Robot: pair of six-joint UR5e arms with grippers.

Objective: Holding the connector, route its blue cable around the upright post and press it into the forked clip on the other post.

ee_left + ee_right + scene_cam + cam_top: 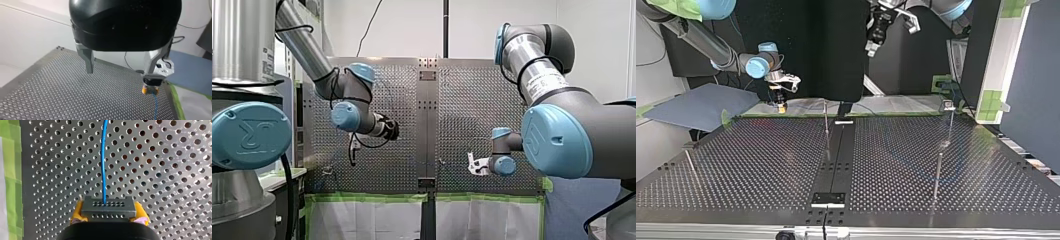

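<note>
Gripping the connector (108,208) between yellow pads (77,212), right tool (108,216) sits low over the perforated counter (170,170), close to the green tape (11,170) edging it. Blue cable (103,165) runs from the connector across the holes, roughly parallel to the tape. Left tool (119,72) hangs higher, farther from the tape, jaws wide, empty. White wall (37,32) behind.

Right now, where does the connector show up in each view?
Right wrist view: connector between yellow pads.
Left wrist view: in my right tool.
Top view: same tool, at the view's left.
Front view: too small to tell.
Shared landmark: green tape edging the table.
</note>
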